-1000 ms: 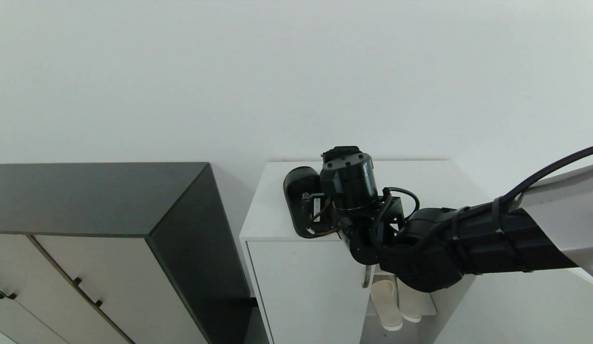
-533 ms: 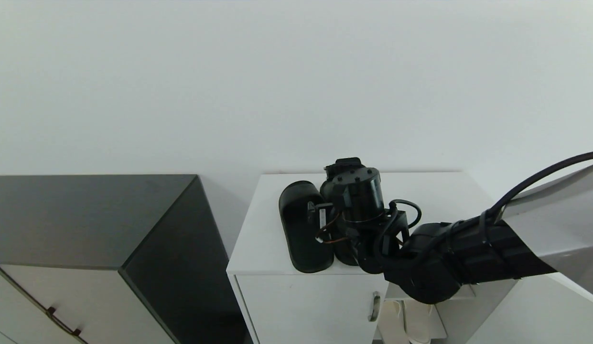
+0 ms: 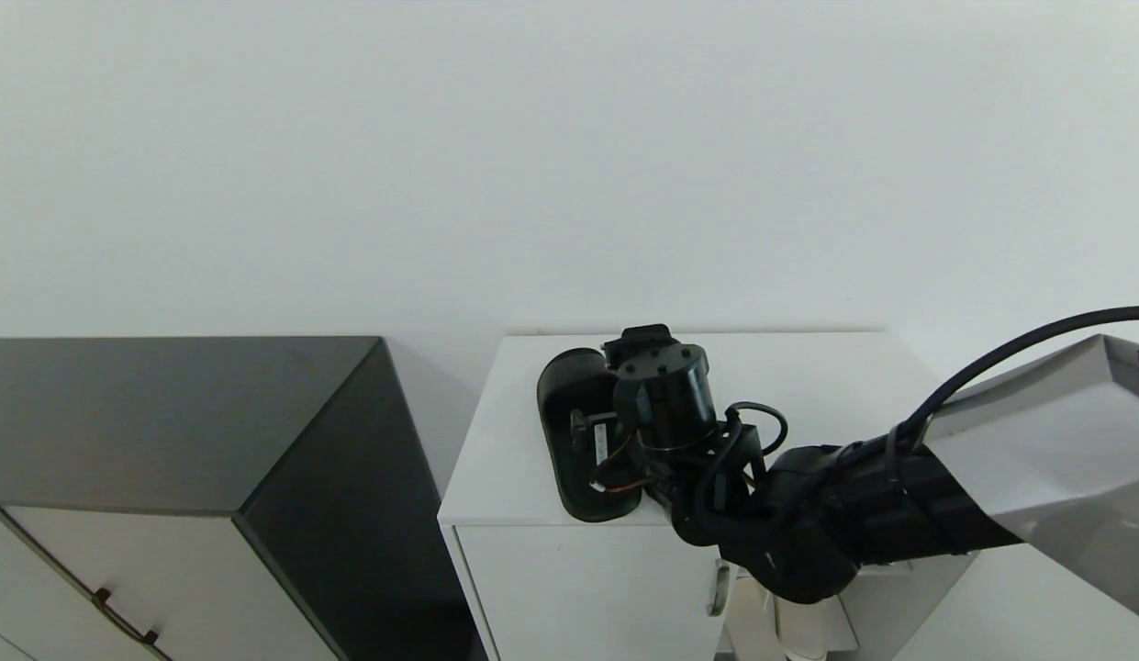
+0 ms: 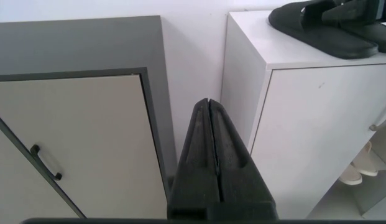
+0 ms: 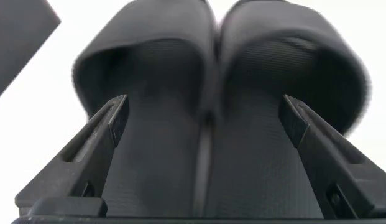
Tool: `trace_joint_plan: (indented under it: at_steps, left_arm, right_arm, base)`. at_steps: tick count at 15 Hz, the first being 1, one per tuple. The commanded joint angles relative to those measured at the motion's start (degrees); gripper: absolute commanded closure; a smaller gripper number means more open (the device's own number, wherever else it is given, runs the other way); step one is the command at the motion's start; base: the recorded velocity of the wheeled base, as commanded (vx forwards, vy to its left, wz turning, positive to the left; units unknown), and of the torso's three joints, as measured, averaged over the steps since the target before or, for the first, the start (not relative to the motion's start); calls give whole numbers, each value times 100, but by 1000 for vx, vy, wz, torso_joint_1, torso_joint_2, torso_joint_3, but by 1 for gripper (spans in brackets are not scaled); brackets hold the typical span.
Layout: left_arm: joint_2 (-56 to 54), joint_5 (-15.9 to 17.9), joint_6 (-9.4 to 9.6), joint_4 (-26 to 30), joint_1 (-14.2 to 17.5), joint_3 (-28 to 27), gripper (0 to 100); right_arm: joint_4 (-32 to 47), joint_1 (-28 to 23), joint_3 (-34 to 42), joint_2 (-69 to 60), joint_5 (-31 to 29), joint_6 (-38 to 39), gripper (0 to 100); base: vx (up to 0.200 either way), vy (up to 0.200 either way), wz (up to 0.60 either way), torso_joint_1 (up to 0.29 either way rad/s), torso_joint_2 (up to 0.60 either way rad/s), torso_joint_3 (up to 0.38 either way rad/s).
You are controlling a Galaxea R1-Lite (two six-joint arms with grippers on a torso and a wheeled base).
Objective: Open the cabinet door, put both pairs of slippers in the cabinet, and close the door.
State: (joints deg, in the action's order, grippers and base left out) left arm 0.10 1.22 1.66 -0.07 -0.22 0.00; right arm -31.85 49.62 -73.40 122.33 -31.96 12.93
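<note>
Black slippers (image 3: pixel 574 431) — one mostly behind right arm (image 3: pixel 844 523); white slippers (image 3: pixel 794 638) (in cabinet (image 3: pixel 578 588)) cut by bottom edge.

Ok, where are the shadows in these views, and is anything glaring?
Head view: soft, even light, a faint shadow on the wall between the dark cabinet and the white cabinet, no glare. Left wrist view: the white cabinet's side is shaded, its top bright. Right wrist view: the black slippers' strap hollows are dark against a bright background.
</note>
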Motion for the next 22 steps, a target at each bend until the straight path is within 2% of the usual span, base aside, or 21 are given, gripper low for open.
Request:
trace_joint_plan:
  at_steps: [1, 7, 8, 13, 18, 22]
  left_arm:
    - [8, 1, 1, -1, 4, 0, 100]
    - [-1, -16, 1, -1, 4, 0, 100]
    - [-1, -16, -8, -1, 4, 0, 100]
    - [-1, -25, -78, -1, -4, 0, 100]
    - [-1, -25, -60, -1, -4, 0, 100]
    - [-1, -16, -52, -1, 4, 0, 100]
  right_arm:
    - [21, -40, -465, 458, -12, -19, 0]
    - [118, -339, -1238, 950, 6, -344, 0]
    - [83, -356, -1265, 1003, 24, -538, 100]
    - [65, -321, -1405, 906, -20, -608, 100]
    - [100, -154, -851, 36, -20, -608, 100]
    - [4, 417, 1319, -1458, 76, -432, 100]
  base:
    - [0, 0, 0, 0, 0, 0]
    - [0, 0, 0, 0, 0, 0]
    - [0, 0, 0, 0, 0, 0]
    - [0, 0, 0, 0, 0, 0]
    - [0, 0, 0, 0, 0, 0]
    - [0, 0, 0, 0, 0, 0]
